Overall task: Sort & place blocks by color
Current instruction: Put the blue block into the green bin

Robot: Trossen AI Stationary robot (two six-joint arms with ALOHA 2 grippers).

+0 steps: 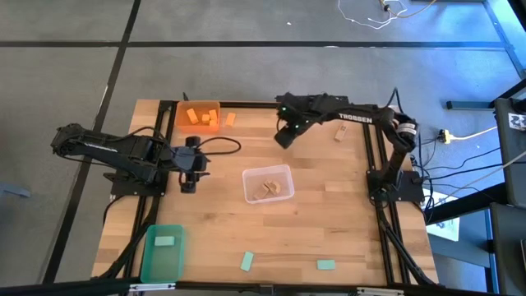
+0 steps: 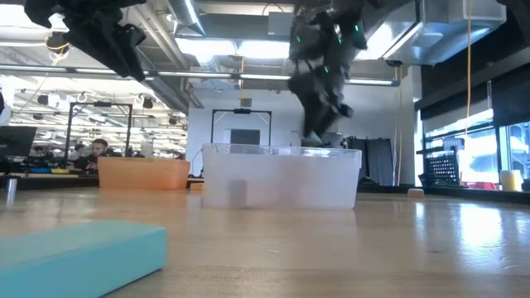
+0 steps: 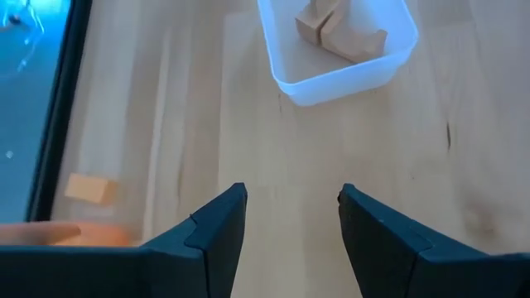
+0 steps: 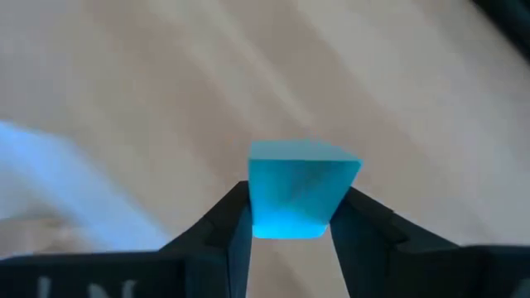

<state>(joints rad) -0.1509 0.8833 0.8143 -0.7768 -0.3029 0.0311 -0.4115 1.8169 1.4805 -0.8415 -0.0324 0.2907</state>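
Seen from above, a green bin (image 1: 161, 253) at the near left holds one mint block (image 1: 164, 242). The left gripper (image 1: 188, 186) hovers left of centre, fingers spread, empty. At the far left, an orange bin (image 1: 197, 115) holds orange blocks (image 1: 194, 116). A clear bin (image 1: 268, 183) at centre holds tan blocks (image 1: 270, 189). The right gripper (image 4: 290, 236), far of centre, pinches a mint green block (image 4: 300, 189).
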